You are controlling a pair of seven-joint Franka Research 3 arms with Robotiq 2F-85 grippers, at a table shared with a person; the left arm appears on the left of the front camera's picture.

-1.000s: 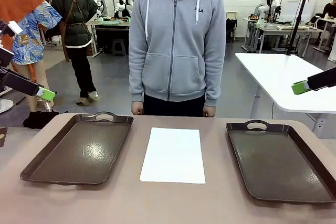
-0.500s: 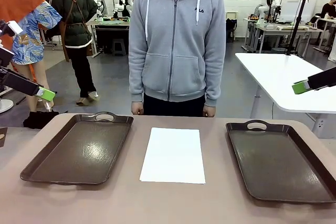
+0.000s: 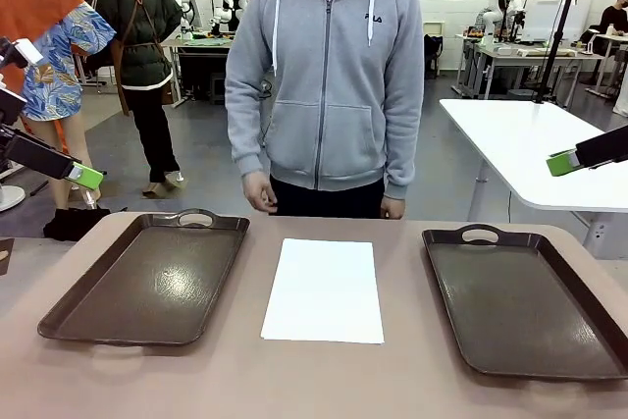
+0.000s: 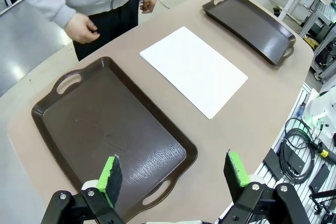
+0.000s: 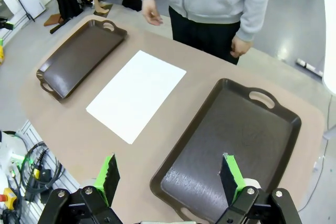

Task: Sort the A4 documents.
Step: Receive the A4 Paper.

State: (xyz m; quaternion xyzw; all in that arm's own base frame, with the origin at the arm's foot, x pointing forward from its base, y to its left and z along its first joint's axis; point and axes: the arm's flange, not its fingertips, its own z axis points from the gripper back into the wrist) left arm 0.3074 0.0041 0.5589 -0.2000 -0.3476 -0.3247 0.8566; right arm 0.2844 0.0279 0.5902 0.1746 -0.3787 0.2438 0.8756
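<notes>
A blank white A4 document point(image 3: 325, 289) lies flat in the middle of the table, also seen in the left wrist view point(image 4: 193, 70) and the right wrist view point(image 5: 136, 94). Whether it is one sheet or a stack I cannot tell. My left gripper point(image 4: 175, 173) hangs open high above the left tray, nothing between its green pads. High over the right tray, my right gripper point(image 5: 170, 176) is open and empty too. In the front view one green fingertip point(image 3: 86, 177) shows at the left edge and another green fingertip point(image 3: 562, 162) at the right.
A dark brown handled tray point(image 3: 147, 282) lies left of the paper and a second tray point(image 3: 525, 301) lies right of it; both hold nothing. A person in a grey hoodie point(image 3: 329, 76) stands at the far edge, one hand point(image 3: 259, 190) raised near the table.
The person's hand on the picture's left has lifted and moved slightly forward and inward. Both arms and the paper have stayed still.
</notes>
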